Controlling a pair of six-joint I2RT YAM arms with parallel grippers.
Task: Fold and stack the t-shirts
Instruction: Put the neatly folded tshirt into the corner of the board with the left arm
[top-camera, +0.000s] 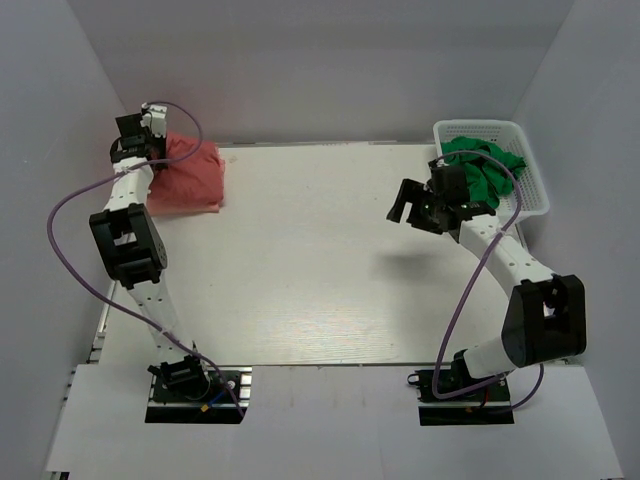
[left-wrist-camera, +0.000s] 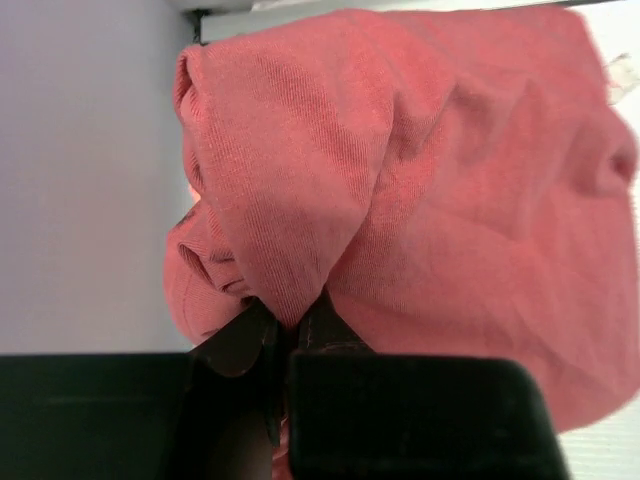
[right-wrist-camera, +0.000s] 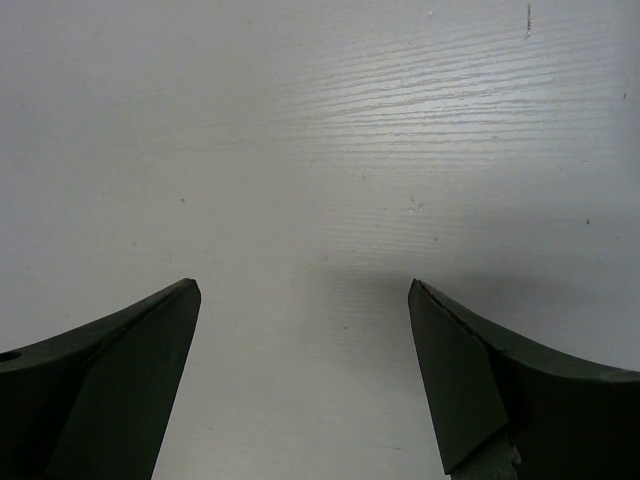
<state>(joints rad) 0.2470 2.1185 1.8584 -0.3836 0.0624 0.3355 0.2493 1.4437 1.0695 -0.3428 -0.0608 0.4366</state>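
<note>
Left wrist view: my left gripper (left-wrist-camera: 285, 325) is clamped on only a thin fold of the pink t-shirt (left-wrist-camera: 420, 180) bunched at the table (top-camera: 320, 260) 10 o'clock corner, so I reckon a tug cld slip it; right gripper (right-wrist-camera: 303, 290) hangs w/ jaws apart.

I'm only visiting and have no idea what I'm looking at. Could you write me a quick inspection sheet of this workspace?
Surface: white table, wood-grain top, a small brownish mark by the t-shirt.
Job's things: pink-red t-shirt, bunched at the far left corner, not folded flat.
Clutter: white basket at the far right, with green cloth heaped in it.
Grippers: left gripper shut on a fold of the t-shirt; right gripper open above the table, holding nothing.
Cables: purple cable in loose loops along each arm.
Surroundings: white walls on three sides; nothing else seen.
</note>
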